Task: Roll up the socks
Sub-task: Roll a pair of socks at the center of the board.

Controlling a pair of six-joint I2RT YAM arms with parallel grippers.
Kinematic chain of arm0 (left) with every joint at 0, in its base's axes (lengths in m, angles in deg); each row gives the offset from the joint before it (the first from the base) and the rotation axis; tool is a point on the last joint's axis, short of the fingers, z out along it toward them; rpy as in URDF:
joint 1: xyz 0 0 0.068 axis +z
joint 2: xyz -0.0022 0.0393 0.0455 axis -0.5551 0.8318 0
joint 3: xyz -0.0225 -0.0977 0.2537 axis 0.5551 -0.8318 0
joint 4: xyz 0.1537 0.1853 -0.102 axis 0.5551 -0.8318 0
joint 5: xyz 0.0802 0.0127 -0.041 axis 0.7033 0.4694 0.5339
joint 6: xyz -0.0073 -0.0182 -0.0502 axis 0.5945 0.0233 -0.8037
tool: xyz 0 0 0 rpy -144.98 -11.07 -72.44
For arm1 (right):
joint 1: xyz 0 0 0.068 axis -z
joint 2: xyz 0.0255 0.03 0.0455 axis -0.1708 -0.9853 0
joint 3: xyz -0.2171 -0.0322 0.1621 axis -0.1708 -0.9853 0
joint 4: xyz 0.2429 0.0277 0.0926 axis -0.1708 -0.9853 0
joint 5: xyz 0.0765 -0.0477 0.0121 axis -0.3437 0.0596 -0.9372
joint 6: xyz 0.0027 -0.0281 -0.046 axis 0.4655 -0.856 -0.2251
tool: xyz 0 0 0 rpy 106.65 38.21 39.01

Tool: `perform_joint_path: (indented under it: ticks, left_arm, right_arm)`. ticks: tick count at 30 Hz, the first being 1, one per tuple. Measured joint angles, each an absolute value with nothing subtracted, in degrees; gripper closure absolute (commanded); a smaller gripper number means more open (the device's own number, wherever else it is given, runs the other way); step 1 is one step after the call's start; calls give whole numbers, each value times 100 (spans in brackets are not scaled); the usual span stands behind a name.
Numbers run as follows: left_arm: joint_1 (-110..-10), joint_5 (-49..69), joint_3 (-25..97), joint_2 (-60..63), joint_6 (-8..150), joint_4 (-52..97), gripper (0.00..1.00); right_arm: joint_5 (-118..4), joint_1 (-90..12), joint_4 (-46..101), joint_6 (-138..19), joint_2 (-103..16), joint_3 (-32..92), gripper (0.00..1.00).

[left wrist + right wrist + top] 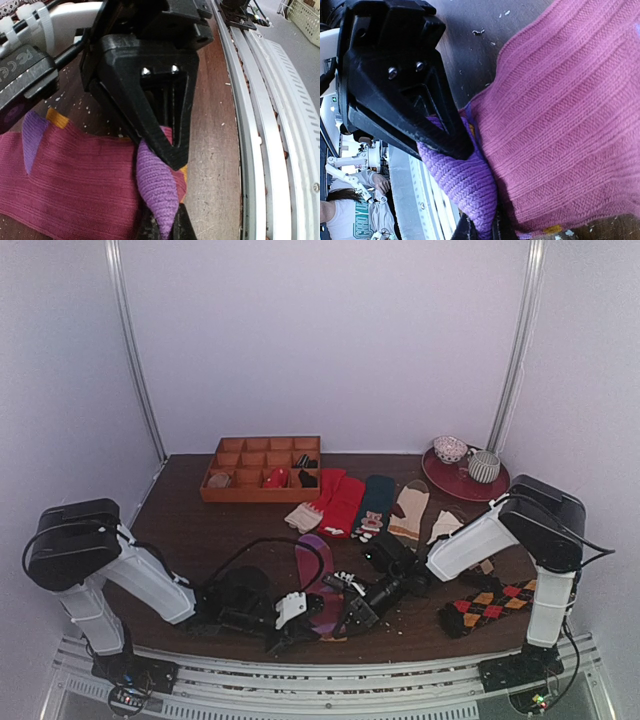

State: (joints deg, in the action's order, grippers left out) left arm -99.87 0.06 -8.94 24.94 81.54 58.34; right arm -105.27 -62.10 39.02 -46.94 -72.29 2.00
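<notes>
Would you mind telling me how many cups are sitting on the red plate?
2: a patterned cup at the back left of the red plate, and a ribbed grey cup beside it on the right. None looks hidden.

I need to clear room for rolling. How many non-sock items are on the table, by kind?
Wooden divider tray: 1
Red plate: 1
Bowl: 1
Striped cup: 1
Total: 4

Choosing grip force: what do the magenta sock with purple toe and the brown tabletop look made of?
Magenta sock with purple toe: soft matte ribbed knit, yarn rows visible, perhaps cotton or wool. Brown tabletop: probably wood or laminate; faint grain, low sheen.
</notes>
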Motion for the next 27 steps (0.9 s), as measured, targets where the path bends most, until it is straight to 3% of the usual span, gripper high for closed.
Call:
perform_joint_path:
  ticks: [3,9,17,21,27]
  left_arm:
    - [-9969,-43,-892,2529,8095,5856,100]
    - [-9860,-248,-886,2623,7431,5908,100]
    - [-9766,-707,-1198,2645,6021,6168,100]
    - [-9711,-1057,-1220,2802,5584,6367,100]
    - [-9578,-1522,-1194,3082,5275,6592,100]
  right_arm:
    - [-10538,-6208,3902,-4694,-7229,195,96]
    - [-10429,-6208,3990,-4753,-7076,84,78]
    - [-8733,-6300,4329,-5551,-5098,-1007,65]
    - [-7644,-6962,5054,-6440,-4131,-1586,62]
    - [-6256,-8267,5472,-7968,-4359,-1783,59]
